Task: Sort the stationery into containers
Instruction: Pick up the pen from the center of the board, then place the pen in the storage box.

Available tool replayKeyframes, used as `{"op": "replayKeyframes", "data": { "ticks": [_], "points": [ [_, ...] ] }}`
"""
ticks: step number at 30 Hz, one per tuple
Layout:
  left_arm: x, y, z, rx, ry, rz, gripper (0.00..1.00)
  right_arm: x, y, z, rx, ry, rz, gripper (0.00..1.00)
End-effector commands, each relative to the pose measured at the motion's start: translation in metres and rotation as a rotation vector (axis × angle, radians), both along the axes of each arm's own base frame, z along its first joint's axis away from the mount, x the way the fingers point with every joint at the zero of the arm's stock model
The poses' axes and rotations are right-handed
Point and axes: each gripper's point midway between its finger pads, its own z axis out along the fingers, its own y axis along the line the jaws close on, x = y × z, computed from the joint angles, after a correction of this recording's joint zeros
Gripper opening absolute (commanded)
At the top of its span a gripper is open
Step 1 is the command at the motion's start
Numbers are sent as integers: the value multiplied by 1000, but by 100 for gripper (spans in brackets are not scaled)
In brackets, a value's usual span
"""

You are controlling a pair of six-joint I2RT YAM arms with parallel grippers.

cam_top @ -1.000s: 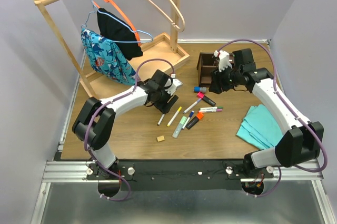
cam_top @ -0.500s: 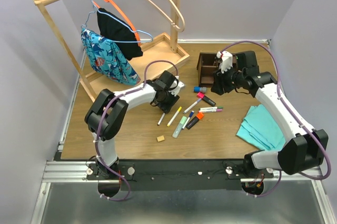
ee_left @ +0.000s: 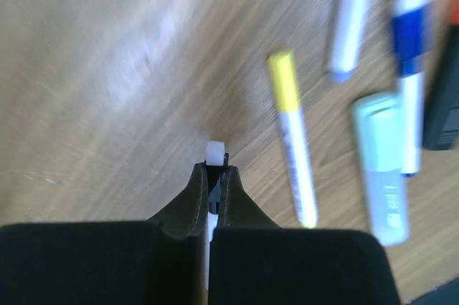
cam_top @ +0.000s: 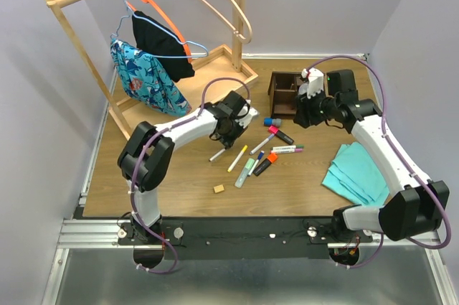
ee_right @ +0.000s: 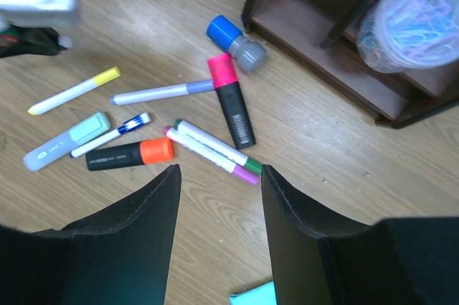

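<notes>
Tan eraser cube [cam_top: 219,189] lies alone on the table [cam_top: 165,183], on the near side of the left pincer and well apart from it; left pincer [ee_left: 215,173] is low over the wood, its fingers pressed together on a thin white pen [ee_left: 215,153]; the pen's white end pokes out just past the fingertips; I cannot tell whether the pen is clear of the table.

To the right of that pincer, on the wood: yellow-capped marker [ee_left: 292,154] is nearest; next a pale green highlighter [ee_left: 380,169] with a blue-capped pen [ee_left: 409,97] lying against it; a pale lilac pen [ee_left: 351,11] lies farther ahead; none of these touch the fingers.

Right pincer [ee_right: 219,179] hangs above the table, fingers apart, nothing between them; under the gap lie two white markers [ee_right: 215,148] side by side, one green-tipped, one purple-tipped; left of the gap is an orange-capped black highlighter [ee_right: 129,154]; ahead of the gap is a pink-capped black highlighter [ee_right: 233,104].

Beyond that, a stubby blue-and-grey piece [ee_right: 237,43] lies just beside the corner of the dark wooden organizer [ee_right: 308,32]; the organizer sits ahead and right of this pincer; a clear round cup [ee_right: 419,14] of pastel clips stands in one compartment; a dark slim item [ee_right: 358,14] leans in the next; teal cloth [cam_top: 355,172] lies to the right of the pincer, on its near side.
</notes>
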Motion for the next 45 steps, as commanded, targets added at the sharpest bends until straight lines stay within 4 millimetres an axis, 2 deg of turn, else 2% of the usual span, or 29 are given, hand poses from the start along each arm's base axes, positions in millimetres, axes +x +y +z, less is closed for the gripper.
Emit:
{"op": "replayKeyframes", "data": {
  "ticks": [1, 3, 4, 6, 7, 8, 9, 10, 12, 13, 14, 15, 16, 17, 19, 20, 22, 24, 25, 26, 31, 32, 41, 45],
  "points": [
    [25, -52, 123, -250, -156, -113, 0, 10, -20, 16, -37, -63, -85, 56],
    [27, -73, 158, -361, -188, -176, 0, 13, -24, 16, -35, -70, -110, 56],
    [37, -88, 188, -445, -253, -186, 0, 16, -30, 16, -32, -73, -143, 56],
    [39, -105, 218, -562, -320, -242, 0, 20, -35, 17, -23, -84, -181, 56],
    [48, -118, 234, -642, -409, -274, 0, 23, -42, 17, -19, -84, -214, 56],
    [50, -123, 247, -697, -456, -294, 0, 25, -45, 18, -15, -87, -231, 56],
    [40, -133, 255, -777, -464, -375, 0, 27, -48, 18, -12, -91, -244, 56],
    [42, -143, 265, -863, -556, -444, 0, 29, -53, 18, -11, -91, -270, 56],
    [41, -153, 271, -956, -599, -499, 0, 33, -58, 19, -10, -94, -285, 56],
    [42, -160, 284, -1020, -657, -539, 0, 33, -62, 18, -8, -90, -300, 56],
    [46, -168, 271, -1038, -637, -551, 0, 34, -64, 17, -8, -88, -307, 56],
    [46, -172, 271, -1080, -612, -556, 0, 35, -66, 19, -4, -91, -312, 56],
    [47, -177, 281, -1132, -666, -588, 0, 35, -69, 18, 1, -89, -324, 55],
    [54, -183, 270, -1141, -658, -582, 0, 35, -70, 18, 5, -89, -327, 55],
    [63, -192, 270, -1141, -680, -573, 0, 36, -75, 18, 11, -90, -344, 55],
    [74, -196, 267, -1133, -705, -551, 0, 35, -76, 17, 10, -88, -346, 55],
    [86, -200, 271, -1123, -754, -536, 0, 34, -79, 16, 18, -89, -358, 55],
    [101, -203, 262, -1097, -774, -498, 0, 33, -82, 14, 24, -82, -366, 55],
    [106, -203, 267, -1096, -798, -491, 0, 32, -83, 12, 33, -75, -372, 55],
    [110, -206, 261, -1091, -790, -484, 0, 31, -84, 12, 37, -76, -375, 55],
    [125, -218, 261, -1084, -822, -452, 0, 26, -86, 2, 44, -54, -385, 55],
    [131, -223, 260, -1082, -832, -451, 0, 26, -94, 1, 44, -51, -406, 55],
    [178, -245, 231, -1002, -886, -406, 0, 28, -102, -2, 42, -50, -426, 54],
    [194, -245, 221, -953, -922, -379, 0, 27, -105, -3, 46, -46, -433, 54]
  ]
}}
